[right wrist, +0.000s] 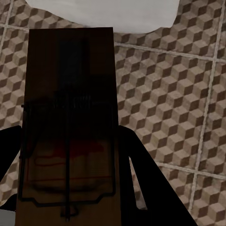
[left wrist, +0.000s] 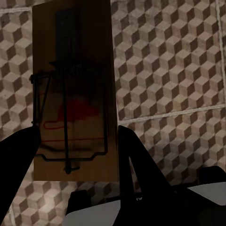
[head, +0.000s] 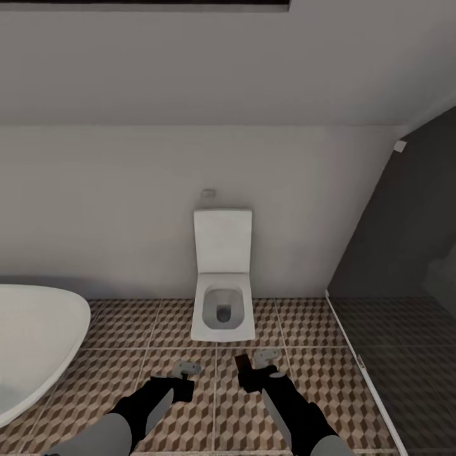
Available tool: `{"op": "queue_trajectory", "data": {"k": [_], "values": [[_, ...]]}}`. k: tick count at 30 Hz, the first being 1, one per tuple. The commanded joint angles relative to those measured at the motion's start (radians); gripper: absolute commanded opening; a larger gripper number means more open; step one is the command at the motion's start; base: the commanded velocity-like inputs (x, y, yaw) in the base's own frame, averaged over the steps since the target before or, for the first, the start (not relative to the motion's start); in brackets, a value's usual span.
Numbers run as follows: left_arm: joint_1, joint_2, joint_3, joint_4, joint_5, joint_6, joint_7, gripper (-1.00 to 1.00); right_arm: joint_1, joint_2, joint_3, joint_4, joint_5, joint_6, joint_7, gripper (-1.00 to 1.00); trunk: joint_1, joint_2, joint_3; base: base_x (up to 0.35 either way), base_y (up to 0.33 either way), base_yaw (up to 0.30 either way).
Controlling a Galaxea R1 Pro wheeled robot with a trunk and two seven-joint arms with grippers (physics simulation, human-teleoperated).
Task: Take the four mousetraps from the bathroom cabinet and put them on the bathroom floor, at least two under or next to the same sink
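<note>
No readable writing is seen; each board carries only a red mark.

Left gripper (left wrist: 75,141): closed on a mousetrap (left wrist: 73,89), the board clamped between dark fingers (left wrist: 136,160), above the bathroom floor (left wrist: 174,70).

Right gripper (right wrist: 68,155): closed on a second mousetrap (right wrist: 70,94).

Both arms are extended forward and low. A white toilet (head: 223,278) stands ahead of both grippers; a bathtub (head: 31,335) is sited beyond the left gripper's outer side.
</note>
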Motion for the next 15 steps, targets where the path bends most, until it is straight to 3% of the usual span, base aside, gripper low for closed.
{"op": "queue_trajectory", "data": {"k": [1, 15], "values": [[-0.001, 0.001, -0.007, -0.001, 0.008, 0.004, 0.004, -1.00, -0.001, 0.000, 0.004, -0.002, -0.010, 0.005, -0.008, -1.00, 0.004, -0.009, -0.006, 0.000, 0.000, 0.000], [-0.001, 0.001, -0.007, -0.002, 0.008, 0.004, 0.004, -1.00, -0.001, -0.001, 0.006, -0.002, -0.009, 0.005, -0.008, -1.00, 0.058, -0.107, -0.073, 0.000, 0.000, 0.000]]}}
